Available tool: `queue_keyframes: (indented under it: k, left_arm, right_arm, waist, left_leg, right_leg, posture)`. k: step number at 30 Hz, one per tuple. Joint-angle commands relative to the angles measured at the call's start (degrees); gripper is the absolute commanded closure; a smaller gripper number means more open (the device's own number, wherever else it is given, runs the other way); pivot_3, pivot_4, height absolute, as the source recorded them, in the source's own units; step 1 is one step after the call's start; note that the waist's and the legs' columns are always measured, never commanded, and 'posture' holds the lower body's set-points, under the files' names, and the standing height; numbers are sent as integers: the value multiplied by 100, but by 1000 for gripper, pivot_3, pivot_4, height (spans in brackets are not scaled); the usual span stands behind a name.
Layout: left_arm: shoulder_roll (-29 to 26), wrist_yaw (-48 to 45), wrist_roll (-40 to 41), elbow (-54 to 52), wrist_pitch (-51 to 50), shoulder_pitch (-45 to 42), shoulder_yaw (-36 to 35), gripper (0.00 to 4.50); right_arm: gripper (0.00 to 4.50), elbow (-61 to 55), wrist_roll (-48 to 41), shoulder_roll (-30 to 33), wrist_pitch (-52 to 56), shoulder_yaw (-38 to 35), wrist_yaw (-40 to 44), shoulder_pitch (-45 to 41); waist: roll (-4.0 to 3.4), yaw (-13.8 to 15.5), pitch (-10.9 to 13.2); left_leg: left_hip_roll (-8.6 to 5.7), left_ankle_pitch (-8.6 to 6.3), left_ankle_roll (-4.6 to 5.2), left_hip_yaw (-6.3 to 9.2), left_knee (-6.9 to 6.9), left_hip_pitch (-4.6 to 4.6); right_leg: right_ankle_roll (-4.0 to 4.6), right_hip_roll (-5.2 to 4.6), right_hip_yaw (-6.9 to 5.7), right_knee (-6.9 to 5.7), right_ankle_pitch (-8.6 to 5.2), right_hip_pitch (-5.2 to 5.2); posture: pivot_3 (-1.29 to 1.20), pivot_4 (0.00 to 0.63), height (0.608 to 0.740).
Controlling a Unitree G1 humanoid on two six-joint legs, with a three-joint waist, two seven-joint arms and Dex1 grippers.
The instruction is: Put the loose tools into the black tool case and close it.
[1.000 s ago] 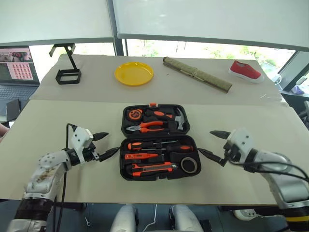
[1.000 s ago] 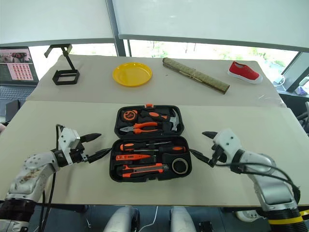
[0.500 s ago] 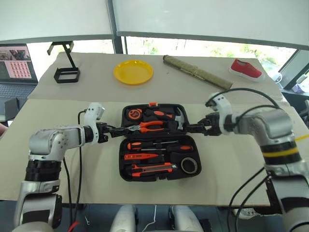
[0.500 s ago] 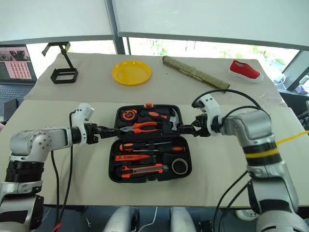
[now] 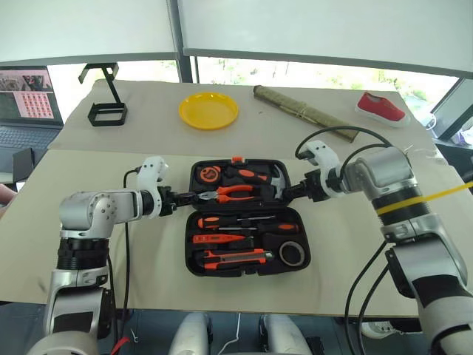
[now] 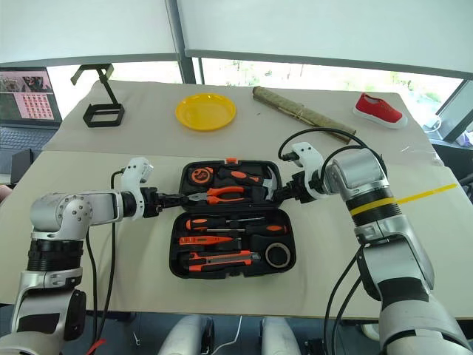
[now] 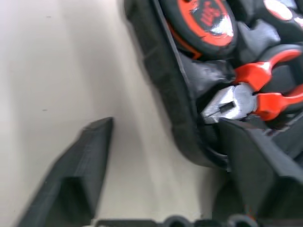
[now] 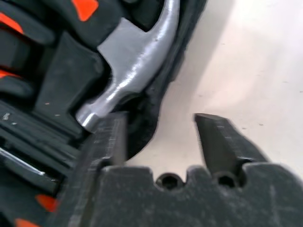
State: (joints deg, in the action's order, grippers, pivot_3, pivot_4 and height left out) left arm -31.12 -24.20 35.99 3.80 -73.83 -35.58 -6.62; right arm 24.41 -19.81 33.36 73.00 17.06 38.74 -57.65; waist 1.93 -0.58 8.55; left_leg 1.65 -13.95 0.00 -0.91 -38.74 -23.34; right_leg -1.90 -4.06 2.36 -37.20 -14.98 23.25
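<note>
**Open tool case, both pincers at the lid's side rims**

Item 1. Black tool case [image 5: 244,216]: lies open near the front edge of the surface [image 5: 111,274], centred. Far half holds tape measure [image 5: 209,174], pliers [image 5: 233,192] and hammer [image 5: 277,180]. Near half holds two screwdrivers [image 5: 244,220], tester screwdriver [image 5: 218,238], utility knife [image 5: 235,257] and tape roll [image 5: 294,254], each in a moulded slot. Orange latch [image 5: 236,159] at the far rim.

Item 2. Left pincer [image 5: 182,198]: a second ago it hung spread wide beside the case's near half; it has since moved up to the left rim of the far half. Wrist view shows one finger [image 7: 80,165] outside on the surface and the other inside the rim by the plier jaws, with the case wall between them; narrower than before, not clearly pressing the wall.

Item 3. Right pincer [image 5: 290,192]: likewise come forward from the case's near right side to the right rim of the far half. One finger [image 8: 106,137] sits inside by the hammer head, the other outside over the surface; the rim is straddled, and a firm pinch cannot be told.

Item 4. Surroundings, unmoved: yellow plate [image 5: 209,111], black wire stand [image 5: 106,92], rolled mat [image 5: 303,111] and red shoe [image 5: 381,107] along the far edge, well apart from the case. Laptop [image 5: 26,103] off the left edge.
</note>
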Motion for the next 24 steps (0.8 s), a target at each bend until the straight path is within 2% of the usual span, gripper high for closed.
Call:
queue_keyframes:
  k: [1, 4, 6, 7, 10, 13, 15, 18, 24]
  left_arm:
    - [113, 104, -261, 350, 23, -68, 109, 2573]
    - [179, 124, -341, 484, 142, -66, 97, 3658]
    - [170, 86, -384, 512, 250, 2, 116, 4325]
    - [161, 12, -412, 491, 431, 80, 142, 4485]
    - [154, -135, -498, 507, 916, 304, 121, 4485]
    - [281, -425, -524, 513, 1900, 538, -98, 4485]
    - [353, -830, -652, 374, 3009, 756, -129, 4485]
    - [304, -1173, -887, 290, 3936, 944, -103, 4485]
    - [175, -1882, -1913, 130, 7378, 1655, 24, 4485]
  right_arm:
    - [3464, 263, 200, -20, 115, -75, -80, -47]
    - [4494, 307, 228, -97, 62, -169, -119, -37]
    - [4500, 241, 202, -191, -91, -392, -190, 26]
    - [4500, 141, 171, -211, -180, -478, -167, 83]
    - [4500, -235, 77, -271, -584, -736, -78, 306]
    - [4500, -812, 30, -259, -1220, -916, 86, 680]
    - [4500, -1386, -28, -123, -1608, -954, 332, 1059]
    - [4500, -2219, 218, 216, -2463, -758, 583, 1642]
    - [4500, -3043, 1373, 856, -5616, -690, 480, 3151]
  waist:
    - [0, 9, 0]
    - [-1, 18, -7]
    - [-10, 5, -15]
    - [-19, -1, -21]
    - [-45, -19, -41]
    - [-55, -31, -47]
    - [-56, -30, -47]
    - [-54, -25, -45]
    - [-51, -28, -39]
  left_leg:
    - [-3, 0, 0, 1, 0, 4]
    - [-6, 0, 0, 3, -1, 8]
    - [-7, 0, 0, 2, 0, 12]
    - [-8, 0, 0, 2, 0, 15]
    - [-7, 1, -2, 0, 1, 25]
    - [-5, 2, -4, -2, 3, 40]
    - [-3, 4, -6, -4, 2, 39]
    - [-3, 7, -10, -12, 2, 13]
    - [1, 5, -8, -42, 6, -22]
  right_leg:
    - [-1, -3, -1, 0, 0, -4]
    - [-3, -8, -4, 1, 1, -10]
    - [-3, -9, -2, 1, 2, -13]
    - [-3, -11, -2, 0, 2, -14]
    - [-3, -9, 2, -3, 2, -20]
    - [-3, -5, 6, -2, 2, -31]
    - [-3, -2, 8, -3, 2, -30]
    - [-3, -1, 6, -2, 2, -9]
    - [-3, -4, 10, 9, 3, 25]
  posture:
    - [0, 150, 740]
    - [0, 150, 740]
    - [0, 150, 740]
    - [0, 150, 740]
    - [0, 150, 740]
    - [0, 150, 740]
    - [0, 150, 740]
    - [0, 150, 740]
    - [0, 150, 740]
